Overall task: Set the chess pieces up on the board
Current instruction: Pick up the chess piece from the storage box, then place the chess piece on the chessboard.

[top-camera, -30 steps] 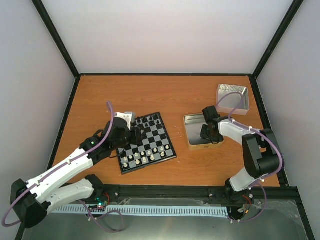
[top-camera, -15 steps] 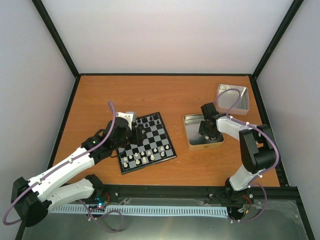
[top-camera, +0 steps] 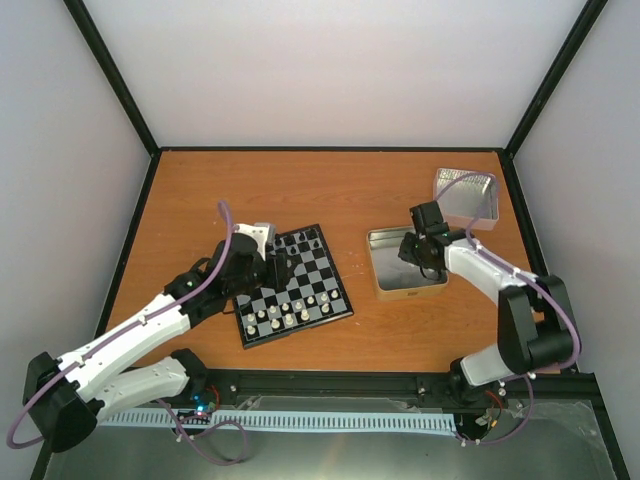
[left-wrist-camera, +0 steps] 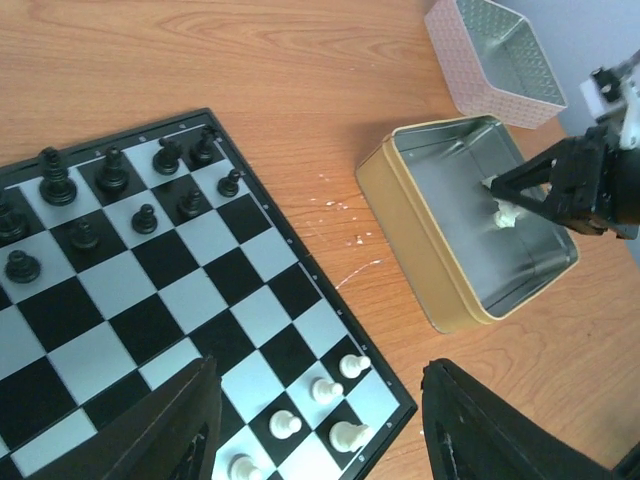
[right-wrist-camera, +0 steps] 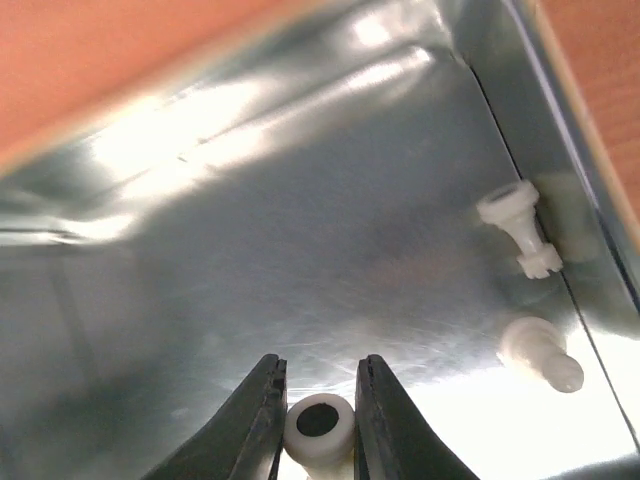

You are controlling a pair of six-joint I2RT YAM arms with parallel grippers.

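The board lies at the table's middle left, with black pieces at its far end and several cream-white chess pieces at its near end. My left gripper hangs open over the board's corner, nothing between its fingers. Inside the gold-sided tin, my right gripper is shut on a white chess piece. Two more white pieces lie against the tin's wall. The left wrist view also shows the right gripper with the white piece.
A second silver tin with pale patterned sides sits at the back right. Bare wooden table surrounds the board. Black frame posts and white walls close in the table's edges.
My right gripper has closed its jaws onto a white piece in the tin, and its arm has shifted a little. The left arm has barely moved.
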